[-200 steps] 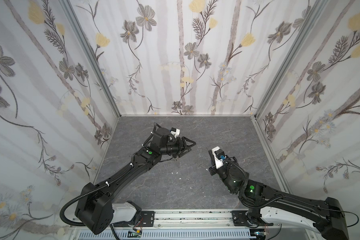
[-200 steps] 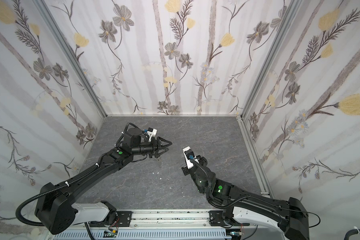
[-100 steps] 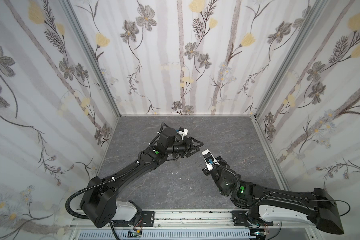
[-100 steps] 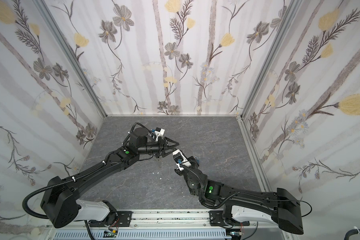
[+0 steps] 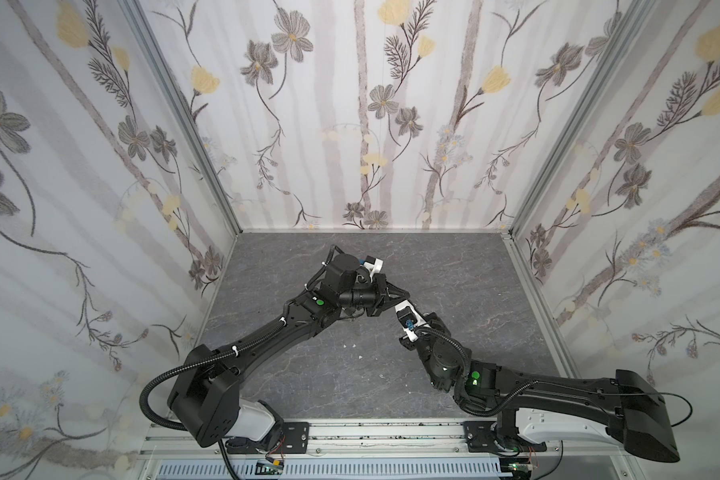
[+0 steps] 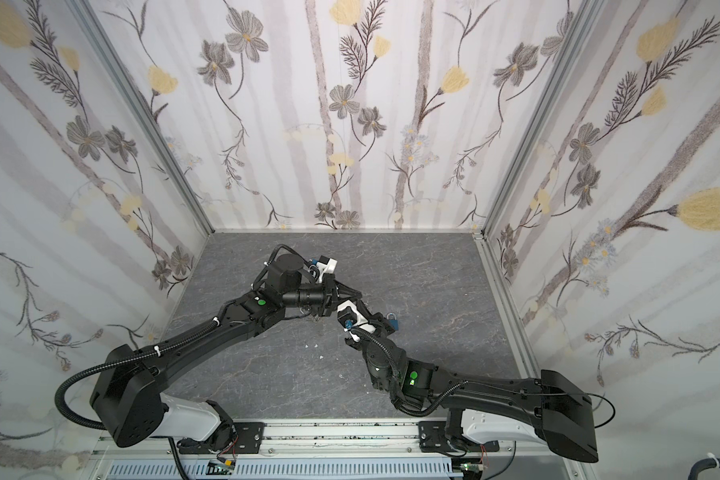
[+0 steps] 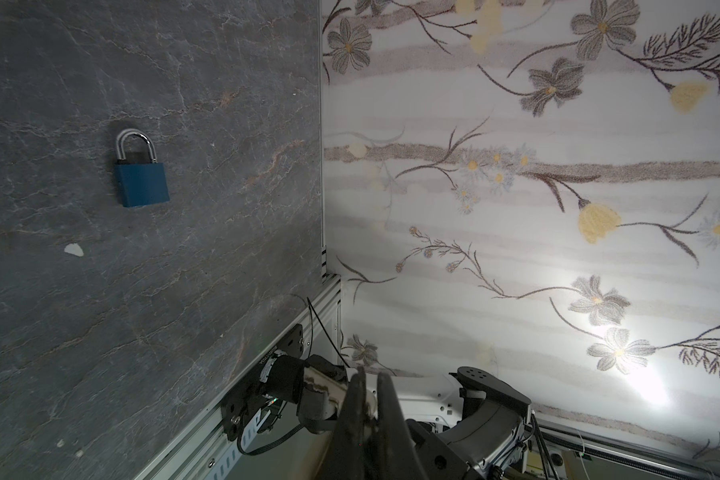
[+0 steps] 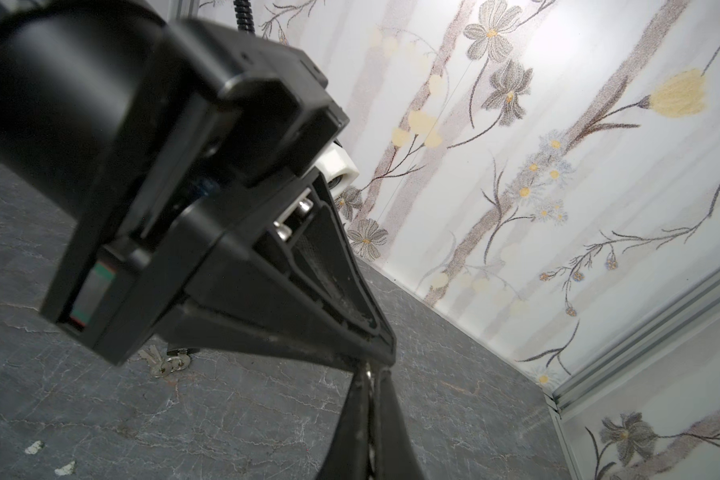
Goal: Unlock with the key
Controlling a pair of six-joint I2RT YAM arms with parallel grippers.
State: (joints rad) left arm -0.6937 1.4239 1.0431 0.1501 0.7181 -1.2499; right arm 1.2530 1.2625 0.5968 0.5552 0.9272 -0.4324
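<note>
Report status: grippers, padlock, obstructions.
Left gripper and right gripper shut, tips close. Blue metal padlock on floor, shackle closed. Silver ringed keys under left arm.

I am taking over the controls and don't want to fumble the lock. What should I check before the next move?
1. Padlock found: ok. The blue padlock lies flat on the table, shackle closed.
2. Padlock steadied: not ok. Nothing touches it.
3. Key in hand: cannot tell. A ring of keys lies on the table under the left arm.
4. Pincers free to grasp: not ok. Both are shut: left pincer, right pincer.
5. Pincers clear of each other: not ok. Their tips sit together in the right wrist view.
</note>
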